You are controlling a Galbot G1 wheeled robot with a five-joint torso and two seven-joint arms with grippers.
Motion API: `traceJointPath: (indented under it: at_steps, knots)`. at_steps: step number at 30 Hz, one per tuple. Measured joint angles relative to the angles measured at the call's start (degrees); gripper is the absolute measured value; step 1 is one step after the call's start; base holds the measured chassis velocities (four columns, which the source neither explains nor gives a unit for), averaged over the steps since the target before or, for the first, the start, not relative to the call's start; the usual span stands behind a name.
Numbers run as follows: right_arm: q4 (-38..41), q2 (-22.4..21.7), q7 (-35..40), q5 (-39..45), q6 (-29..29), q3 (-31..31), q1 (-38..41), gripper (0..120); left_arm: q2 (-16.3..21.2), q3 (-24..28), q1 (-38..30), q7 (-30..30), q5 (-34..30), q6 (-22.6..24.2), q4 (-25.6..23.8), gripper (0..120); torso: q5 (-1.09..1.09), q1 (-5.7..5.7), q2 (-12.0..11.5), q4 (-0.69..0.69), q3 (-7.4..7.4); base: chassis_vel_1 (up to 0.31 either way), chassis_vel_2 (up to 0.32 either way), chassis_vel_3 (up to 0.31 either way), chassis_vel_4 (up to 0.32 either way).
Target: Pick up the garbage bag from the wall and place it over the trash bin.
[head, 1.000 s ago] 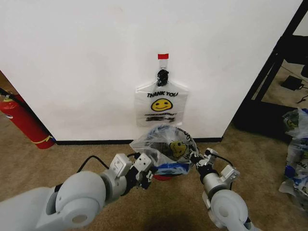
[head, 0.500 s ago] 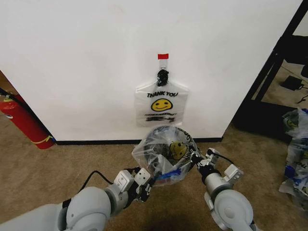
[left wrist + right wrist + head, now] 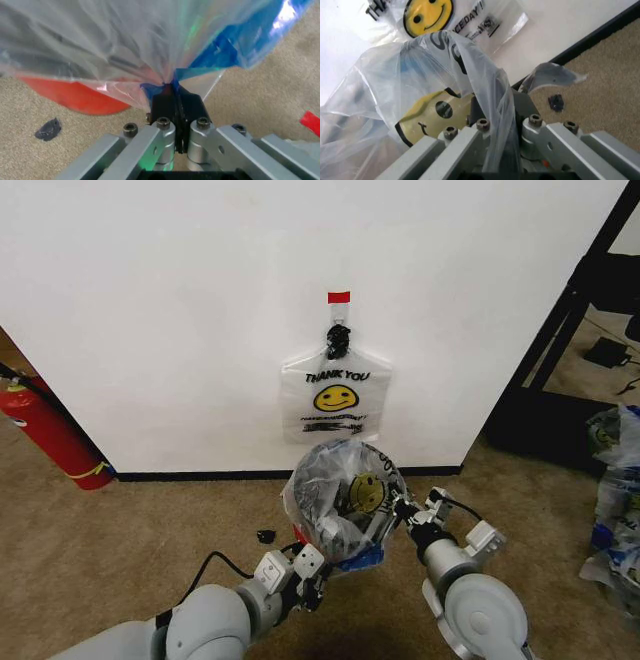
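The thin translucent white smiley-face garbage bag is draped over the small red trash bin beside the white wall. The left gripper pinches its blue-marked edge with closed jaws. The right gripper clamps the opposite edge.

Left pincer clamped on garbage bag

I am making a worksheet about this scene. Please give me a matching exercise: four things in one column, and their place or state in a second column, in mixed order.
Things:
1. garbage bag
2. spare bag
3. fire extinguisher
4. tape strip

Places or states:
A. red, on the wall above the hook
B. flat, hanging on the wall
C. crumpled, over the trash bin
D. leaning at the wall's left end

Pairs: 1-C, 2-B, 3-D, 4-A
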Motion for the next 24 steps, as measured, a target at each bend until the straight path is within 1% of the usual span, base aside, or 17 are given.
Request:
traceJointPath:
  at_steps: [5,9,10,14,15,17,18,21,22,24]
  knots:
    - [-0.07,0.05,-0.13,0.02,-0.02,-0.06,-0.18,1,-0.31,-0.61,0.54,0.46,0.48,-1.44,1.46,0,-0.01,0.0,0.0,-0.01,0.0,0.0,0.0,0.0,0.0]
    - [-1.09,0.03,-0.21,-0.09,0.23,0.24,0.34,1,0.43,-1.09,1.62,0.49,0.88,-1.6,0.22,0,-0.01,0.0,0.0,0.0,0.0,0.0,0.0,0.0,0.0]
    - [-1.85,-0.06,-0.31,-0.16,0.49,0.57,0.7,1,1.33,-1.33,2.39,0.52,1.16,-1.48,-1.48,1,-0.01,0.01,0.0,0.0,0.0,0.0,0.0,0.0,0.0]
    - [-3.27,-0.11,-0.46,-0.7,0.97,0.83,1.2,1,3.38,-1.83,3.87,1.03,2.24,-0.6,-4.54,15,0.0,0.01,0.0,0.01,0.0,0.0,0.0,0.0,0.0]
    - [-3.27,-0.11,-0.46,-0.7,0.97,0.83,1.2,1,3.38,-1.83,3.87,1.03,2.24,-0.6,-4.54,15,0.0,0.01,0.0,0.01,0.0,0.0,0.0,0.0,0.0]
    - [-4.38,-0.07,-0.56,-1.14,1.31,0.87,1.59,1,5.2,-2.24,4.63,1.25,2.93,0.11,-6.36,26,0.0,0.01,0.0,0.0,0.0,0.0,0.0,0.0,0.0]
    - [-4.62,-0.05,-0.57,-1.24,1.37,0.89,1.69,1,5.61,-2.38,4.79,1.26,3.02,0.26,-6.75,27,0.0,0.01,0.0,0.0,0.0,0.0,0.0,0.0,0.0]
    - [-5.52,-0.03,-0.8,-1.75,1.73,1.18,2.01,1,7.49,-3.33,5.98,1.12,4.47,0.46,-8.39,43,-0.02,0.01,0.0,0.0,0.0,0.0,0.0,0.0,0.0]
    - [-5.52,-0.03,-0.8,-1.75,1.73,1.18,2.01,1,7.49,-3.33,5.98,1.12,4.47,0.46,-8.39,43,-0.02,0.01,0.0,0.0,0.0,0.0,0.0,0.0,0.0]
    - [-5.74,-0.13,-0.96,-1.99,1.83,1.34,1.98,1,8.32,-4.19,6.55,0.32,4.61,0.54,-9.43,51,-0.01,0.01,0.0,0.0,0.0,0.0,0.0,0.0,0.0]
